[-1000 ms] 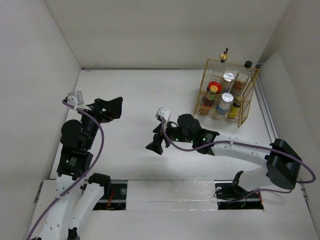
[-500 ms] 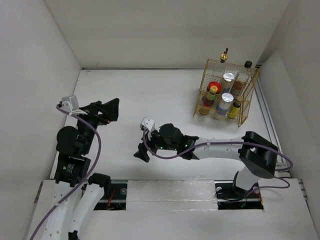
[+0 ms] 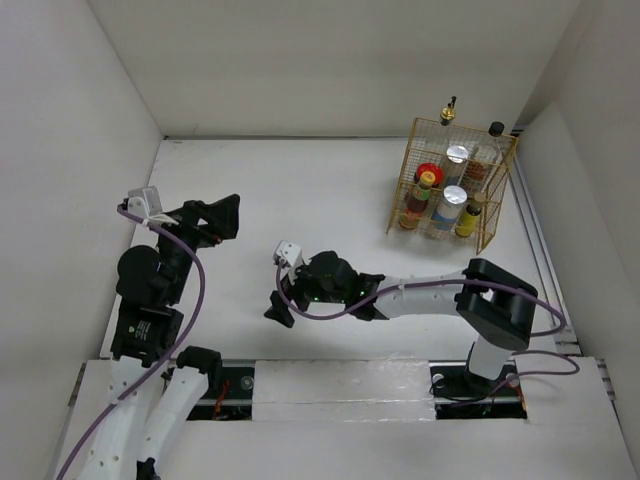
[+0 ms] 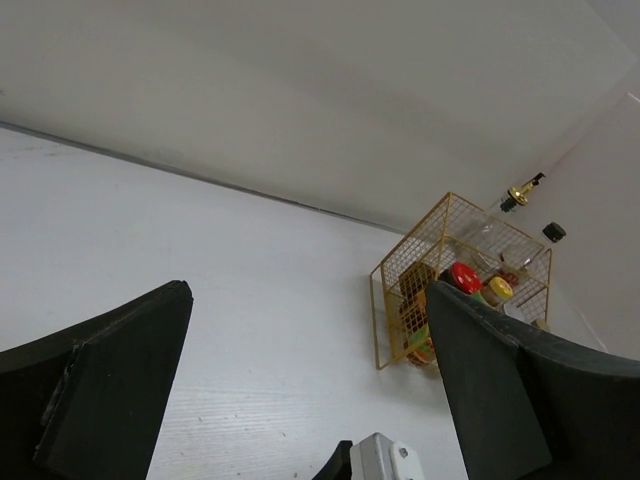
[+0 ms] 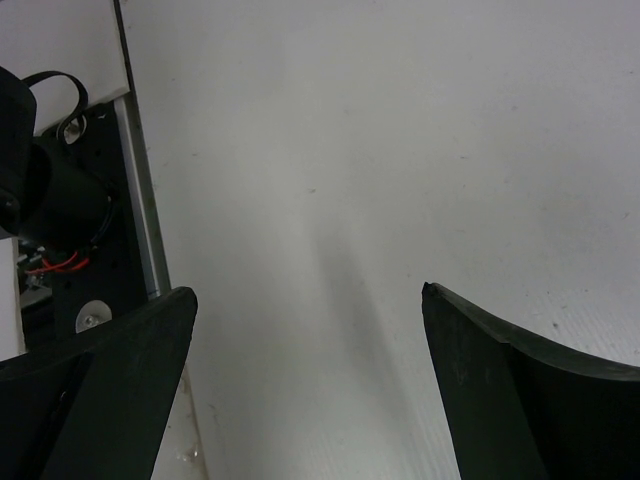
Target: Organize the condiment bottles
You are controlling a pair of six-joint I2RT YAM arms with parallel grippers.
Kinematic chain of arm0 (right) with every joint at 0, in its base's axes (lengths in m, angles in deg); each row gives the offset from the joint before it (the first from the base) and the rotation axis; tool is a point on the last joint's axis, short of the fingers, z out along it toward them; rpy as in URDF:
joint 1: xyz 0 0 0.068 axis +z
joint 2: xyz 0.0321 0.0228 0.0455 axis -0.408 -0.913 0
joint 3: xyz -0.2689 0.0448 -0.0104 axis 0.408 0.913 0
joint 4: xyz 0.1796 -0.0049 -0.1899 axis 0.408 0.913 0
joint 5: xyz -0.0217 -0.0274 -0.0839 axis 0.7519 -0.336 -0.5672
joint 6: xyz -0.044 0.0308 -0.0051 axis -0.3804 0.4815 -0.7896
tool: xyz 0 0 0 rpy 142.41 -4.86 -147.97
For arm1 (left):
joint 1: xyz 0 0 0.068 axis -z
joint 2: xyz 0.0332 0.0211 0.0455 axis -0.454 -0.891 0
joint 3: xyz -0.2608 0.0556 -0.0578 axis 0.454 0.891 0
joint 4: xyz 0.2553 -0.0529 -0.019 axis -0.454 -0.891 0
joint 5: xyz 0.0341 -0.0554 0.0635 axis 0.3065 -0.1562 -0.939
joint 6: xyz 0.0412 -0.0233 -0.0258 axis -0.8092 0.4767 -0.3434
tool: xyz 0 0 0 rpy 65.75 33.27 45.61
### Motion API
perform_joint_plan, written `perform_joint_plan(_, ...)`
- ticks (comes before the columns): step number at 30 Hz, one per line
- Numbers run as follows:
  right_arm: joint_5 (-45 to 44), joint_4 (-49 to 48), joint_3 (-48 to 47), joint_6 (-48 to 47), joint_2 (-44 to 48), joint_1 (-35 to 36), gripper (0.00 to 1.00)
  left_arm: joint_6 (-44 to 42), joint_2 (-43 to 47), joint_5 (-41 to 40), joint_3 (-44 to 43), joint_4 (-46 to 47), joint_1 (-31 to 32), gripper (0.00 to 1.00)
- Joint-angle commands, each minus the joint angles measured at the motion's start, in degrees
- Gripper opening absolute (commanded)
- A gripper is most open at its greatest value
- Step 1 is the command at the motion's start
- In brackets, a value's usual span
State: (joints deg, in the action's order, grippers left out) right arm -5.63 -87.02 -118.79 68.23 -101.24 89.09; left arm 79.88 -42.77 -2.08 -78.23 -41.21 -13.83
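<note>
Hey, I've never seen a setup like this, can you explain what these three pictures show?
Two robot arms are bolted at the near edge of a white table. One picture looks down from above; the other two come from a camera on each wrist, so the dark wedges at their sides are that arm's own fingers. The left gripper and the right gripper are both open, holding nothing. The condiment bottles stand in a gold wire basket at the far right.
</note>
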Motion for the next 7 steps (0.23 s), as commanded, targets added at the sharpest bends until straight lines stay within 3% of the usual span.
perform_joint_plan(1, 0.7, -3.5, -2.9, -0.3, -0.3, 0.6, 1.0, -0.9, 0.2, -0.4, -1.8, 1.8, 0.5, 0.98)
perform_joint_plan(7, -1.3, -1.8, -2.9, -1.5, 0.8, 0.6, 1.0, -0.9, 0.2, -1.2, -1.8, 1.8, 0.5, 1.0)
